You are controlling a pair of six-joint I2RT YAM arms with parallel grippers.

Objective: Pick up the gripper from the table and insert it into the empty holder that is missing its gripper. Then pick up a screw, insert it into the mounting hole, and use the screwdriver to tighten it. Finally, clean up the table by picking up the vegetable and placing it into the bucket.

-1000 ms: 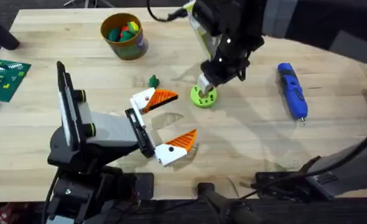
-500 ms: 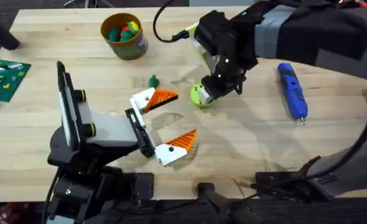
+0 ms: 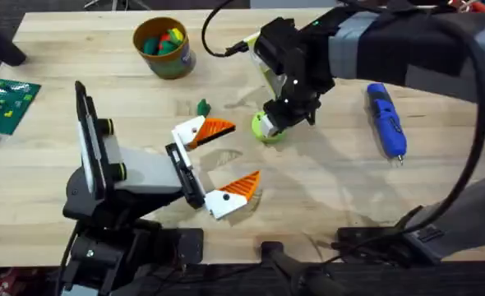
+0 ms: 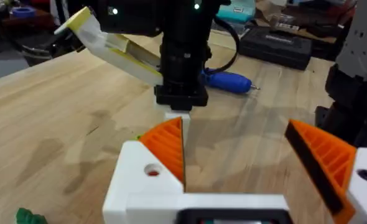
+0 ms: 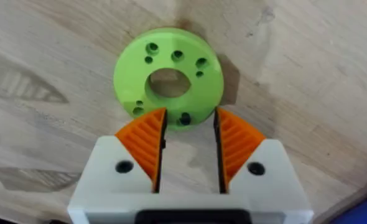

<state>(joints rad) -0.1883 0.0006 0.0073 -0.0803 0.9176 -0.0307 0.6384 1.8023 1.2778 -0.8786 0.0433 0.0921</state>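
Left gripper (image 3: 218, 164): I see its white-and-orange fingers spread wide, empty.
Vegetable: tiny dark-green toy piece (image 3: 202, 107) lies bare on the wood, near the yellow-orange bucket (image 3: 163, 48); I judge it light, rigid, best pinched across its sides.
Right gripper (image 5: 188, 142): slightly parted over the lime-green holed plastic disc (image 5: 168, 79), gripping nothing.
Screwdriver: blue pen-shaped tool (image 3: 386, 119); smooth, may roll.

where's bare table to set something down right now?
Bare wood between the left hand and the screwdriver, toward the near edge. Another patch between the circuit board and the left arm. Crowded mid-table: right hand at the green disc, vegetable, bucket behind.
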